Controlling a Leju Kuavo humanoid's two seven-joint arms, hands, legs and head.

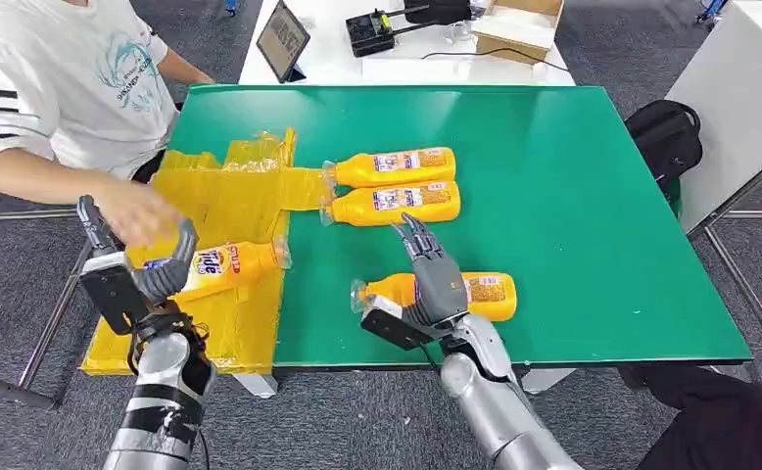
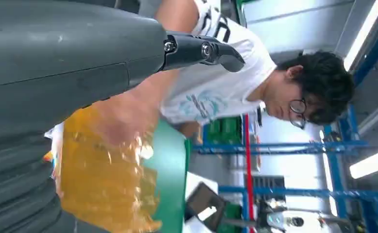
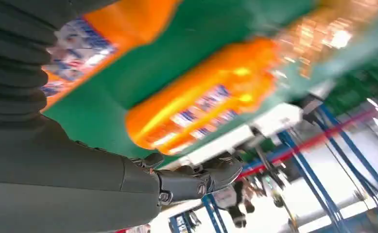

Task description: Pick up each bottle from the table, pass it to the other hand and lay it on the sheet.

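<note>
Under the spread, empty right hand [image 1: 434, 284], the nearest bottle [image 1: 485, 294] lay three-to-nine; left hand [image 1: 147, 274] was open above another bottle [image 1: 225, 262].

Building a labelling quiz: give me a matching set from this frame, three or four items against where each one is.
1. left hand
2. right hand
3. person's hand
4. tablet

A. above the nearest bottle on the green table
B. on the white table behind
C. above the bottle on the yellow sheet
D. over the sheet's left part

1-C, 2-A, 3-D, 4-B
</note>
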